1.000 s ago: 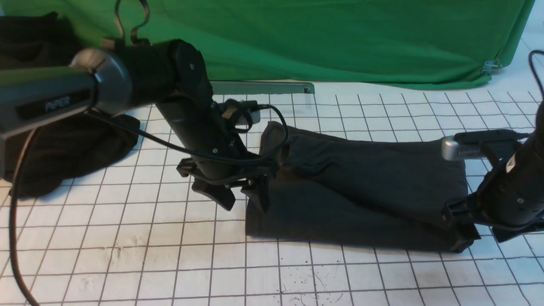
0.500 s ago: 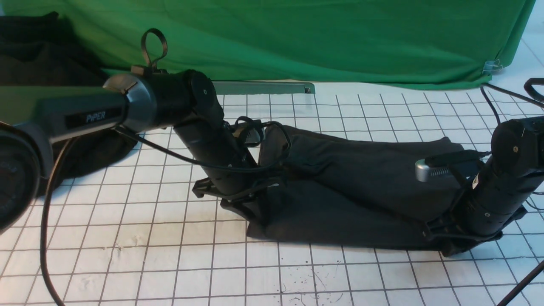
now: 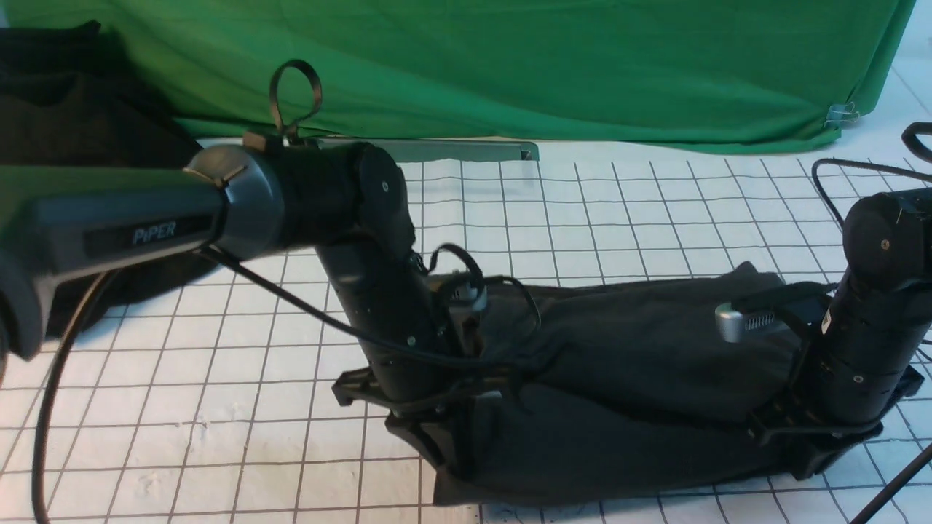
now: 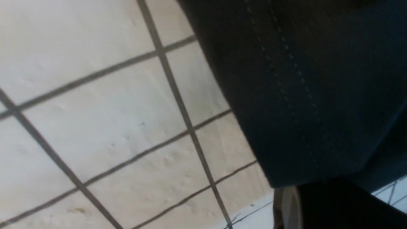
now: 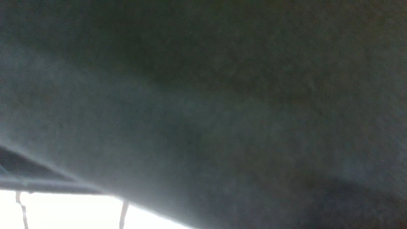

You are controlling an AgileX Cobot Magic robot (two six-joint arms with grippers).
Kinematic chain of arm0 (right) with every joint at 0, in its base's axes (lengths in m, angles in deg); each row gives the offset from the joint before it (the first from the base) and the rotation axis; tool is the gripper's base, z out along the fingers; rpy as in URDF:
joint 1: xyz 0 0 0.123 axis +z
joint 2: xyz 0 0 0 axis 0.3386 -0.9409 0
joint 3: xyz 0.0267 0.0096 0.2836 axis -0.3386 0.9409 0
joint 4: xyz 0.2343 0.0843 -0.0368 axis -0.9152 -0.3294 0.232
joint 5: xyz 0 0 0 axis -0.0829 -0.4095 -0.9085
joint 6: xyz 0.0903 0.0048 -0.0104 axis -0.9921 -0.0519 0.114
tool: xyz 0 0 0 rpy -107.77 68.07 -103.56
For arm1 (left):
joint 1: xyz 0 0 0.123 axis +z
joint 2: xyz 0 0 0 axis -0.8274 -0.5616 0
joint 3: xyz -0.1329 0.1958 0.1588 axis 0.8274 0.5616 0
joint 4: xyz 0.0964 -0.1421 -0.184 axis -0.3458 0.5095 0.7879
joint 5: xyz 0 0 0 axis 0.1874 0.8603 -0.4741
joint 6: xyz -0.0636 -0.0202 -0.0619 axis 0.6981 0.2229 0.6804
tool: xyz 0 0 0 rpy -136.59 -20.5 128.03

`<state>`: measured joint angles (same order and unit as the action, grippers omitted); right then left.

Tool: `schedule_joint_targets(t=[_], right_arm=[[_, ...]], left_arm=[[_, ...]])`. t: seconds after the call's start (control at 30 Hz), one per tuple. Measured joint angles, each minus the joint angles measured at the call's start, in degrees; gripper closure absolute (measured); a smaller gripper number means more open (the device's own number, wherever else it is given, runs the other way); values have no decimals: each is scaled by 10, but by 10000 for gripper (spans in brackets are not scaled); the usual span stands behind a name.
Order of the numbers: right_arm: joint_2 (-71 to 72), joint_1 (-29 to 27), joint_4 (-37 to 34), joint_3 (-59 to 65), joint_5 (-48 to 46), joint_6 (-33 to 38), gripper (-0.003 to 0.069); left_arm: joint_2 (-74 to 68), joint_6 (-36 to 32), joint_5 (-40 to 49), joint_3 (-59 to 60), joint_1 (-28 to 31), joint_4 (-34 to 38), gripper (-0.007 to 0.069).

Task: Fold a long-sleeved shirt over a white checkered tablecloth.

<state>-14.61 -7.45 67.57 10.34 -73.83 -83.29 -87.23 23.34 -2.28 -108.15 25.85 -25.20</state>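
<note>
Two claws are down at the ends of your long-sleeved shirt [image 3: 626,393], which lies as a folded charcoal band on the white checkered tablecloth [image 3: 218,407] covering the tabletop. Your left claw [image 3: 440,447] is pinched closed on the shirt's end edge, the cloth bunching up around its fingers. Your right claw [image 3: 808,455] is closed on the opposite end at the near corner, its tips half buried in fabric. All of the shirt stretches between the two claws.

On your left arm [image 3: 109,233], just behind the wrist joint, you can read the word "PiPER" [image 3: 154,234] in pale letters.

From the left wrist, a double line of stitching runs along the shirt's hem [image 4: 302,95], with the gridded tablecloth [image 4: 95,111] beside it. From the right wrist, dark cloth [image 5: 203,111] fills nearly everything, blurred.

Beyond both claws hangs the green cloth backdrop [image 3: 510,65]; a heap of black cloth [image 3: 73,109] sits far out past your left claw.
</note>
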Motion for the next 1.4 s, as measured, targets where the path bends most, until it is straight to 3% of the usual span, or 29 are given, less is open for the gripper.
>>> schedule_joint_targets(t=[0.67,1.4], right_arm=[[0,42,11,1,-44,-38,571],[0,47,24,1,-48,-60,475]], left_arm=[[0,26,-25,11,-6,-35,601],[20,36,-22,11,-7,-63,601]])
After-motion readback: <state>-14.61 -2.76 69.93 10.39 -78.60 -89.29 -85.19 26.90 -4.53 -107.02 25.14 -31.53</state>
